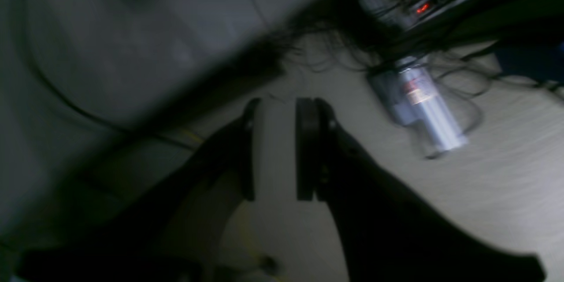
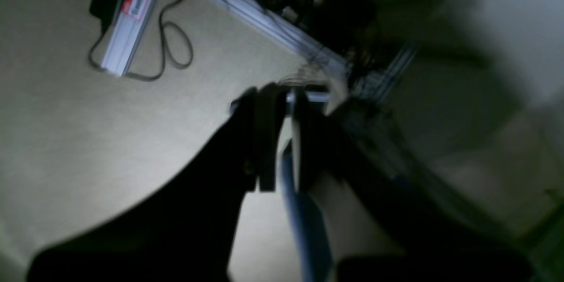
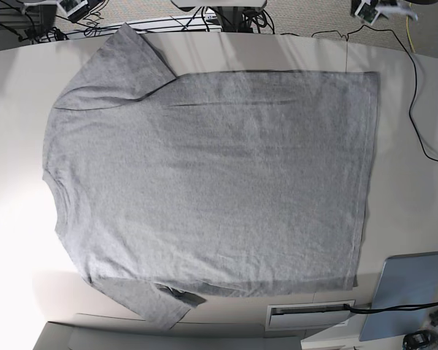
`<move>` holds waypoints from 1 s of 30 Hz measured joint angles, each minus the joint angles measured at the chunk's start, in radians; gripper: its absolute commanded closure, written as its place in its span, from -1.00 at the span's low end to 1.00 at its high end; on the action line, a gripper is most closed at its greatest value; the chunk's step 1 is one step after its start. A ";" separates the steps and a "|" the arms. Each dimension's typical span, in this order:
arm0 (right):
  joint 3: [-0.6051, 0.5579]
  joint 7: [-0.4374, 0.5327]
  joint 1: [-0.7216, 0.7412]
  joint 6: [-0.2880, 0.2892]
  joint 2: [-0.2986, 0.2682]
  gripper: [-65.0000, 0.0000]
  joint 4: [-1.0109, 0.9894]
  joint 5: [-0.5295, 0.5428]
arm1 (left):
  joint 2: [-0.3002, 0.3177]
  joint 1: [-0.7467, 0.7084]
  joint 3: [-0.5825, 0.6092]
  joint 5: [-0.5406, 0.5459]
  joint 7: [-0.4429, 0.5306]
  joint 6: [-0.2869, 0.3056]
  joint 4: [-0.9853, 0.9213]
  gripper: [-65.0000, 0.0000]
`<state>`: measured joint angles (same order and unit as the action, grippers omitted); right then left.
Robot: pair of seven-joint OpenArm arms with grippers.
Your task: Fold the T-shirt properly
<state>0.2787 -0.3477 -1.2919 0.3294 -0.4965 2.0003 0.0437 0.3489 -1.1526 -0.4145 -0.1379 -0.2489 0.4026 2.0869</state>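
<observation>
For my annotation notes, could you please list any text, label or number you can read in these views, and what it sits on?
Nothing can be read for certain.
Red-and-white label on the silver box: too blurred.
Label on the silver cylinder: too blurred.
Red lit display on the dark unit: too blurred.
T-shirt: plain grey side up, no lettering in view.

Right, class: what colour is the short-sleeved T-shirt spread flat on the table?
Heather grey, plain on the visible side; the short-sleeved T-shirt shows best in the base view.

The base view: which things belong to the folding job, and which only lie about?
For the job:
- T-shirt, spread flat, plain side up

Lying about:
- black cable beside the hem
- grey-blue panel
- white slotted box
</observation>
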 measured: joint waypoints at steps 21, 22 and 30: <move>0.220 0.038 -0.005 -0.027 -0.002 0.14 0.277 -0.152 | 0.137 0.294 0.001 -0.213 0.136 0.237 -0.008 0.11; 0.220 0.068 -0.005 -0.056 -0.002 0.14 0.277 -0.162 | 0.153 0.306 0.002 -0.217 0.133 0.238 -0.029 0.11; 0.221 0.073 0.045 -0.101 0.001 0.14 0.277 -0.247 | 0.231 0.378 0.072 -0.282 0.130 0.240 -0.157 0.11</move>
<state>0.4995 -0.2749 -1.2469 0.2279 -0.4957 2.2776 -0.2035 0.5797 -0.7742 -0.3428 -0.4198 -0.1184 0.6422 1.9301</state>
